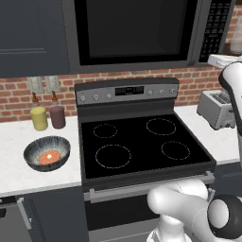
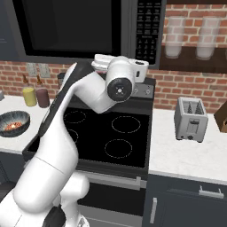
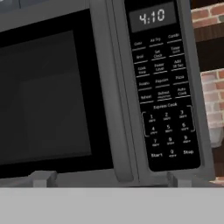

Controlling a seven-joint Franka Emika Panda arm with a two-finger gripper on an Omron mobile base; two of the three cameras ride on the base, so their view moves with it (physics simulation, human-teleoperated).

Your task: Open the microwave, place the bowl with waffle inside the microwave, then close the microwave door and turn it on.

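The microwave (image 1: 137, 33) hangs above the stove with its door (image 3: 48, 96) shut. In the hand view my gripper (image 3: 110, 179) is open, level with the door's lower edge. Its fingertips (image 3: 41, 178) straddle the long dark bar handle (image 3: 120, 109), and the button panel (image 3: 164, 87) lies just right of the handle. The hand is raised close in front of the microwave's right side. The streaked blue-grey bowl (image 1: 35, 151) sits on the left counter, far below and left of the gripper. The orange waffle (image 1: 49, 157) lies inside it. Bowl (image 2: 17, 119) and waffle (image 2: 12, 126) also appear at the right base view's left edge.
The black stove (image 1: 142, 142) lies directly under the microwave. A yellow jar (image 1: 39, 118) and a maroon jar (image 1: 57, 116) stand behind the bowl. A toaster (image 2: 190, 119) sits on the right counter, beneath a shelf holding glass jars (image 2: 174, 37).
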